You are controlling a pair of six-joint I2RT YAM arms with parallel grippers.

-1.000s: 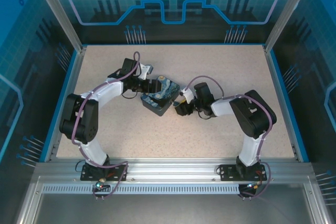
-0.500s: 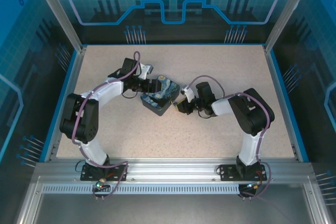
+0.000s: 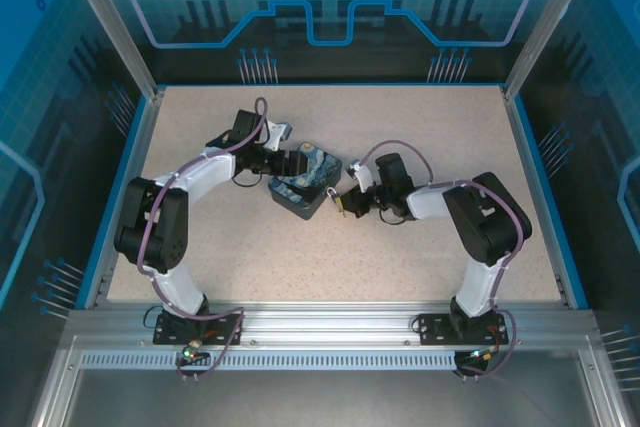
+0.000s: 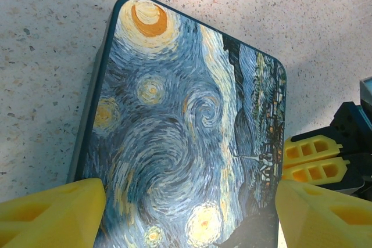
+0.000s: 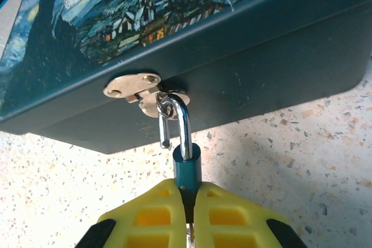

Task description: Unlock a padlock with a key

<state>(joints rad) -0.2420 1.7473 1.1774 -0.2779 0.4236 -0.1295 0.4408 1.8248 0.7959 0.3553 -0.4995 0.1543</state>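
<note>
The right jaws are clamped on the body of the teal padlock (image 5: pixel 187 169), just over the speckled worktop (image 5: pixel 302 161). Its shackle (image 5: pixel 182 121) hangs from the metal hasp (image 5: pixel 135 88) of the starry-night tin box (image 5: pixel 244 50). Beyond, the left jaws stand wide on both sides of the box; if they press it, I cannot tell.

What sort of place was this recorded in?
Likely a lab or demo robot cell: a speckled table fenced by aluminium posts and blue printed panels, with two arms bolted to a metal rail.
</note>
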